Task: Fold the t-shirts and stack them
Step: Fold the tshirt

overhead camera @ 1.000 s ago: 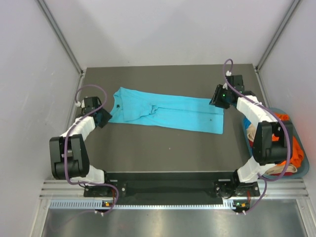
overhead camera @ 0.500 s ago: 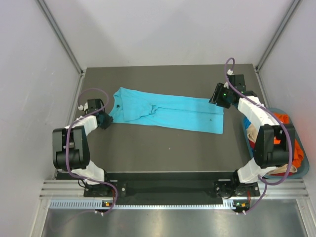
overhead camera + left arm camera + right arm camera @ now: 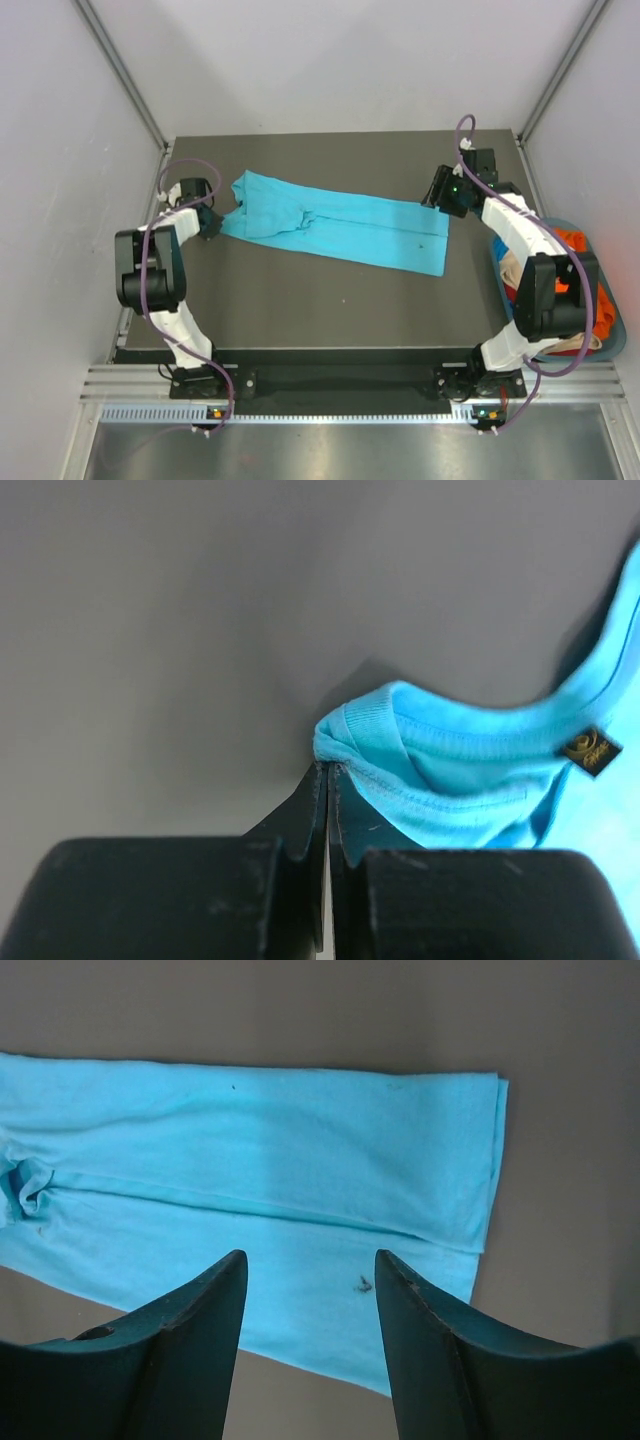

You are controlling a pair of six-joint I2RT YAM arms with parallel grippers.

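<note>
2 grippers: left gripper clenched on the collar of the turquoise t-shirt lying strip-folded across the table, right gripper spread above the hem; I'd pinch both hem layers, then lift level.

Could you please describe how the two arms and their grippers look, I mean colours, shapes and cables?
The left arm and the right arm have bulky black joint housings joined by white links. A thin purple cable loops along each. The left gripper and the right gripper have matte black fingers tapering to tips. A small green light glows near the right wrist.
</note>
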